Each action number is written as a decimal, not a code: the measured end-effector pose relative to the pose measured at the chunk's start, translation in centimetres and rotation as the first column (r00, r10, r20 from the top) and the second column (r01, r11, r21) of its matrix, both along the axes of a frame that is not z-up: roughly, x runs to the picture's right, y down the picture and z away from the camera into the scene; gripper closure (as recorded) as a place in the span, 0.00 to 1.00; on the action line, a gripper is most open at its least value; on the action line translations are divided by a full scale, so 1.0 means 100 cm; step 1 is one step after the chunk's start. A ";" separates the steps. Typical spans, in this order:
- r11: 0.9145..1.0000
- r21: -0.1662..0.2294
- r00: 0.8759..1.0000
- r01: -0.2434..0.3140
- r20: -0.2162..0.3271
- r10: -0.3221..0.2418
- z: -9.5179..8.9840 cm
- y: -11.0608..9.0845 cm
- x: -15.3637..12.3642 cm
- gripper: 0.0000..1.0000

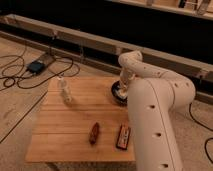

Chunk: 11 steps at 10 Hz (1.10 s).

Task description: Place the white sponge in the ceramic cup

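My gripper [121, 89] hangs down from the white arm [150, 95] over the dark round bowl [116, 96] at the right back part of the wooden table [75, 125]. A small pale patch [118, 90] shows at the bowl right under the gripper; I cannot tell whether it is the ceramic cup, the white sponge or part of the gripper. I cannot make out the white sponge or the ceramic cup as separate things; the arm hides that spot.
A pale slim bottle [64, 90] stands at the table's back left. A small brown object [94, 133] lies near the front middle. A black-and-red rectangular item [123, 137] lies at the front right beside my arm. Cables and a box [36, 65] lie on the floor at the left.
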State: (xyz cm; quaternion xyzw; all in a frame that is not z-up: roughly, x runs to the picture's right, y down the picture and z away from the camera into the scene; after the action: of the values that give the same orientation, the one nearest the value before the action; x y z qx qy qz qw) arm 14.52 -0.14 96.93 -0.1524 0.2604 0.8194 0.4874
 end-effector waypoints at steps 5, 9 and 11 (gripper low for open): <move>0.998 0.038 0.998 0.049 0.023 -0.050 -0.036 -0.023 -0.013 1.00; 0.993 0.086 0.996 0.083 0.032 -0.086 -0.082 -0.037 -0.028 1.00; 0.987 0.118 0.993 0.110 0.036 -0.115 -0.114 -0.037 -0.042 1.00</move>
State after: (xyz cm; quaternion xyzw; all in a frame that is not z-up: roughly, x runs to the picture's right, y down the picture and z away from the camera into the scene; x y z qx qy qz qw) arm 10.36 -3.88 85.55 -0.1263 0.2100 0.8009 0.5464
